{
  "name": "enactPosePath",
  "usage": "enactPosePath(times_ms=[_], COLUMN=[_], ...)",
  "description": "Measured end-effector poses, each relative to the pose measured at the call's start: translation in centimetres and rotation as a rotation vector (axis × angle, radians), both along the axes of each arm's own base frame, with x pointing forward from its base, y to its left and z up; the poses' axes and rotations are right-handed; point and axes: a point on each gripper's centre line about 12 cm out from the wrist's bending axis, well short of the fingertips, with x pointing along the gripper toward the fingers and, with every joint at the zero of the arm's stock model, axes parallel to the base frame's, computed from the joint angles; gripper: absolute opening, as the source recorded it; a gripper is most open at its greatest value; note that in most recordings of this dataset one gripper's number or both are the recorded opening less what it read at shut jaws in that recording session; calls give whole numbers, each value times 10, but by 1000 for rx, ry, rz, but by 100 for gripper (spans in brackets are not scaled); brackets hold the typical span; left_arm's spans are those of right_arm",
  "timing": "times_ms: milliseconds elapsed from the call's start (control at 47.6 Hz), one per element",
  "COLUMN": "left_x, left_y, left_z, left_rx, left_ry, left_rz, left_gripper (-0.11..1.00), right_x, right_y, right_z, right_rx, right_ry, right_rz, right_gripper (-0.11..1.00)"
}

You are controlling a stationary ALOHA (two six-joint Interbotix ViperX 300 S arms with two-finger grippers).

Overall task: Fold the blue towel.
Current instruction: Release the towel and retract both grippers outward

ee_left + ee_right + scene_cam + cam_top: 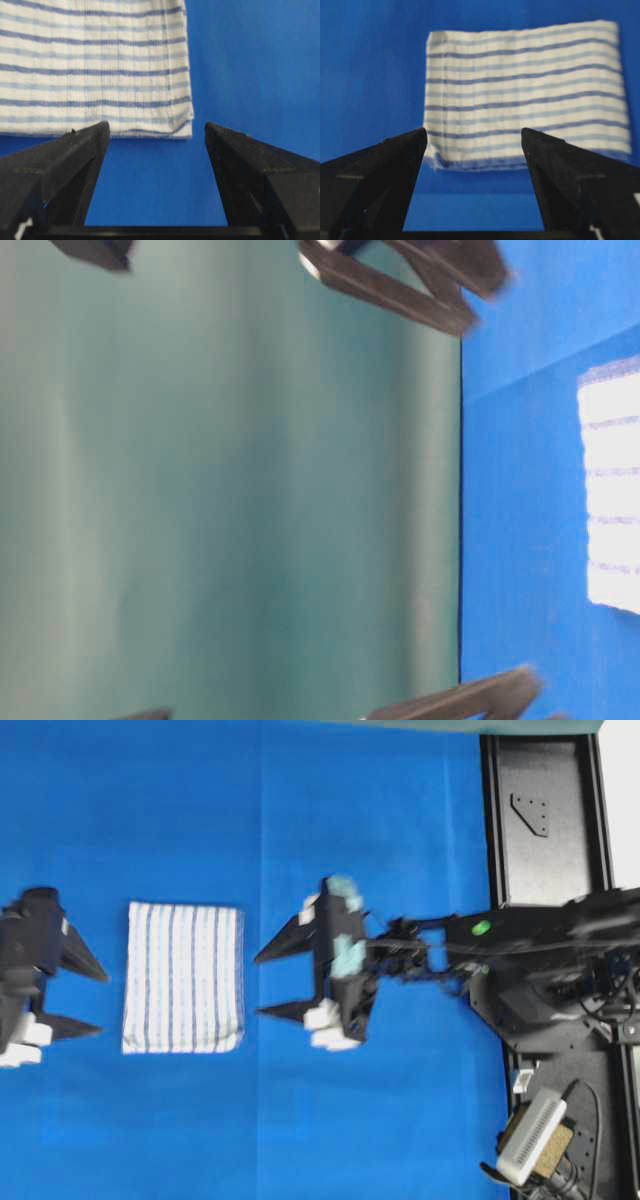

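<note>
Overhead view: the towel (183, 977), a white cloth with thin dark- and light-blue stripes, lies folded into a compact rectangle on the blue table (300, 810), left of centre. Its long sides run up and down the view; the stripes run the same way. The left gripper (103, 1000) stands just left of the towel, fingers spread wide and pointing toward the cloth, apart from it. The right gripper (258, 985) stands to the right of the towel, also apart from it, its two dark fingers splayed wide with tips pointing at the cloth. Neither gripper holds anything. A black frame (545, 820) borders the table on the right.

Left wrist view: the wide-set fingers (70, 160) frame bare table; the towel (95, 65) lies beyond the tips, its near hem and one corner showing stacked layers at the fold.

Right wrist view: the fingers (570, 175) are likewise wide apart, with the towel (520, 95) lying flat beyond them, its near edge showing layered hems.

Table-level view: blurred; a green backdrop (230, 490) fills most of it, the table and part of the towel (612, 490) appear at the right edge, and dark finger tips enter at top and bottom.
</note>
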Motion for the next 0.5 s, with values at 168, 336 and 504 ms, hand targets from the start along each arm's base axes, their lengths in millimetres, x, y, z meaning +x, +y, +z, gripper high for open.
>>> enactPosePath(times_ms=[168, 336, 504], left_x=[-24, -57, -92], left_y=[5, 10, 20], left_z=[21, 37, 47], left_rx=[13, 10, 9], left_ry=[-77, -171, -271], left_rz=[-14, -18, -5], left_gripper=[70, 69, 69], right_x=[-28, -60, -92], right_y=[-9, -15, -19], right_z=[18, 31, 36], right_rx=[-22, -41, -65], right_ry=[-56, -110, -159], right_rz=[-4, -2, -1], right_gripper=[88, 87, 87])
